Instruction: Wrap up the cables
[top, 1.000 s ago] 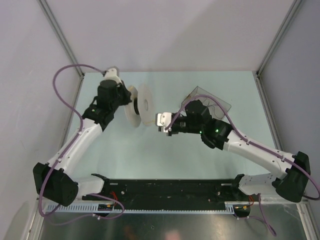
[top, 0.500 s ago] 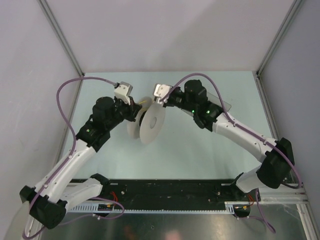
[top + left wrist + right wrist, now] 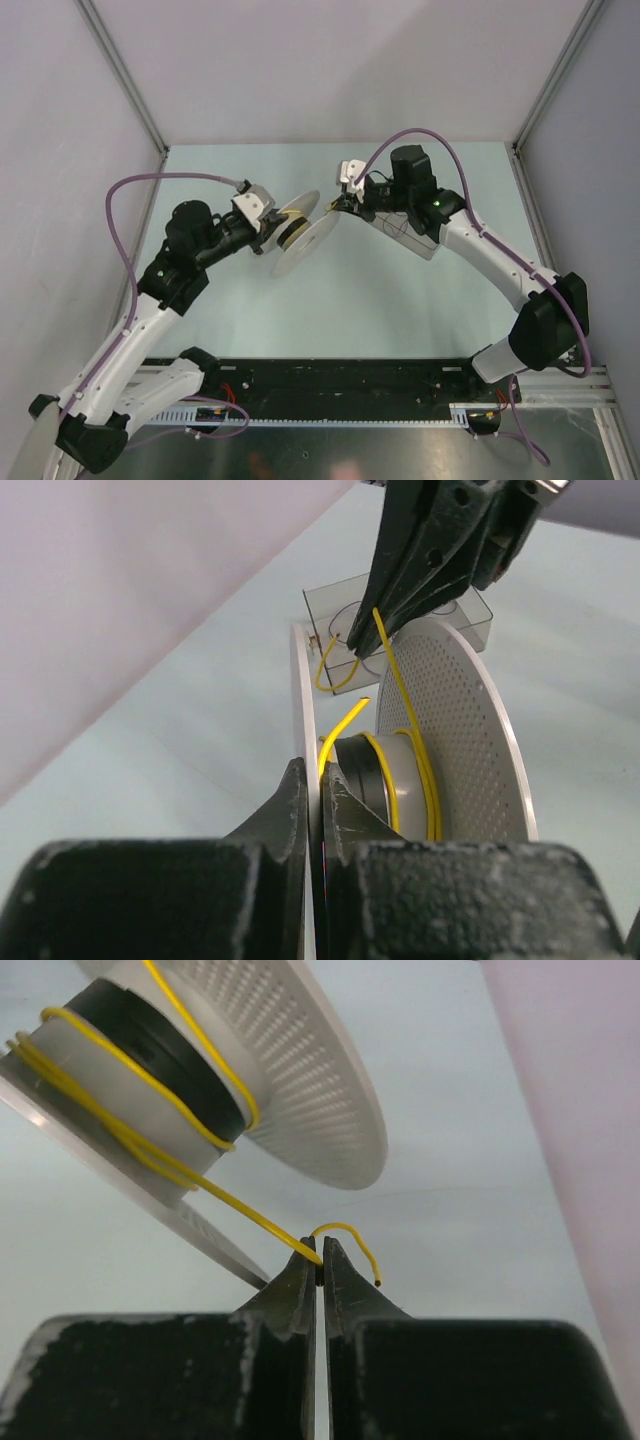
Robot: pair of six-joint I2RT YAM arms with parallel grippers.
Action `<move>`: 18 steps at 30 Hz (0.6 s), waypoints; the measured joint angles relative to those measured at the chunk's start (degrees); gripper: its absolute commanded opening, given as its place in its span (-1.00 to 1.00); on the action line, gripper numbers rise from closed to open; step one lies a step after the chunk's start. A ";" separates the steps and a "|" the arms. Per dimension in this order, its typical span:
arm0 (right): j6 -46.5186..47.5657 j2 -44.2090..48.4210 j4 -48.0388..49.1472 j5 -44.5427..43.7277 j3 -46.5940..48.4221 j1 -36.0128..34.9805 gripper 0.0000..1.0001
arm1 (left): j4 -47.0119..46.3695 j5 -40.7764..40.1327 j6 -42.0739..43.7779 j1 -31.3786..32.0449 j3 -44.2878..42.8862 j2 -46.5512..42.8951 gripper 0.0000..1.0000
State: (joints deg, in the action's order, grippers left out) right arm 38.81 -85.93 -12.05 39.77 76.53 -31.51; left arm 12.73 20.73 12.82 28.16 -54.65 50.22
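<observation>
A white spool (image 3: 300, 232) with two perforated discs and a grey-black hub is held in the air. My left gripper (image 3: 268, 232) is shut on the spool's near disc (image 3: 305, 780). A thin yellow cable (image 3: 150, 1090) is wound a few turns round the hub (image 3: 400, 780). My right gripper (image 3: 345, 203) is shut on the cable close to its free end (image 3: 318, 1257), just beside the spool's outer disc (image 3: 290, 1070). The short end curls past the fingertips. In the left wrist view the right gripper (image 3: 372, 640) holds the cable above the spool.
A clear plastic box (image 3: 420, 225) lies on the pale green table under the right arm; it also shows in the left wrist view (image 3: 345, 610) behind the spool. Grey walls close in the back and both sides. A black rail runs along the near edge (image 3: 340, 380).
The left gripper has turned the spool and tilted its discs. The right gripper has moved back at the spool's right side with the cable.
</observation>
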 measured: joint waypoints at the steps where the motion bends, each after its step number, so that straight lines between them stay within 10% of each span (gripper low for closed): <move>1: 0.07 0.09 -0.76 0.61 0.00 0.04 -1.00 | 0.22 0.74 1.31 0.00 0.02 -0.37 -1.00; 18: 3.06 4.61 -5.81 -6.60 -2.45 -3.30 -1.00 | 1.92 1.31 19.96 0.92 1.36 -1.84 -1.00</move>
State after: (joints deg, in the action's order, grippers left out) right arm 41.87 -81.32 -17.87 33.17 74.08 -34.81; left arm 14.66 22.04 32.77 29.08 -53.30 48.38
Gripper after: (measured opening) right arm 0.029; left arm 0.054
